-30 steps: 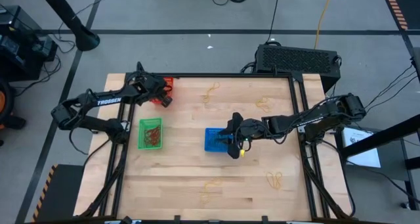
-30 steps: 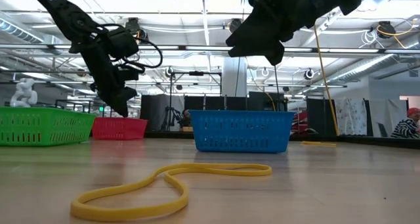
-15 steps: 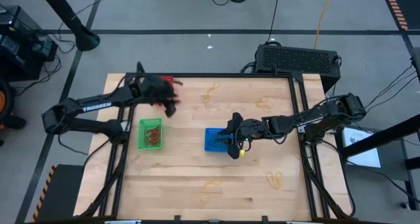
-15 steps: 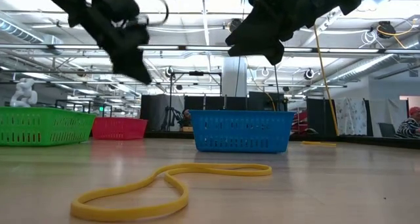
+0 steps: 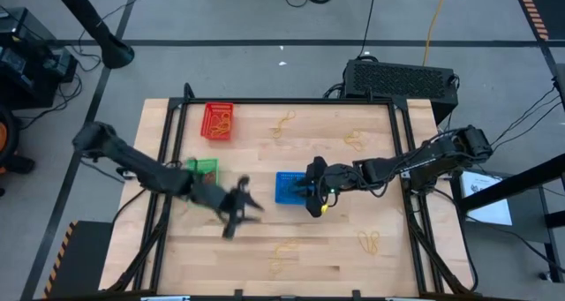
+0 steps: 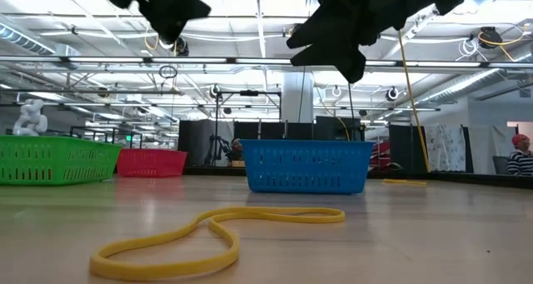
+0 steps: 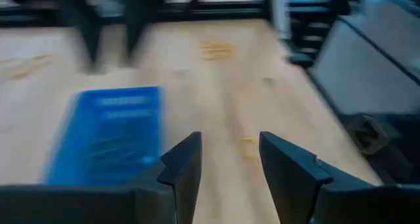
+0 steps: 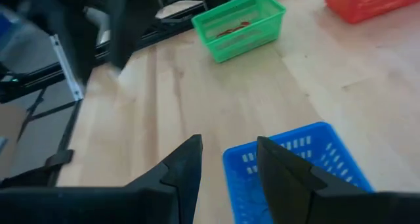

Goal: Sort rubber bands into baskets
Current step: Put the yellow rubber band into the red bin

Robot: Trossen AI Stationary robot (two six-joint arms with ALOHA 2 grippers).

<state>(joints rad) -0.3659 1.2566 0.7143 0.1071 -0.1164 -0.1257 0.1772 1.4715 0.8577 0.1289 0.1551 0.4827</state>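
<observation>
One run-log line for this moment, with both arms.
left gripper: open, empty, mid-table | right gripper: open, empty, over blue basket | yellow rubber band: on table

The left gripper [image 5: 237, 208] is smeared by motion in the high view. The left arm covers part of the green basket [image 5: 208, 166]. The blue basket [image 7: 111, 135] blurs in the left wrist view, its near end hidden behind the fingers [image 7: 184, 168].

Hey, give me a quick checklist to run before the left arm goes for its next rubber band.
1. Left gripper empty with fingers apart: ok.
2. Left gripper clear of the green basket: ok, it is above bare table beside the blue basket.
3. Yellow rubber band lying free near the front edge: ok.
4. Right gripper out of the path: ok, it hangs at the blue basket.
5. Red basket unobstructed: ok.
</observation>
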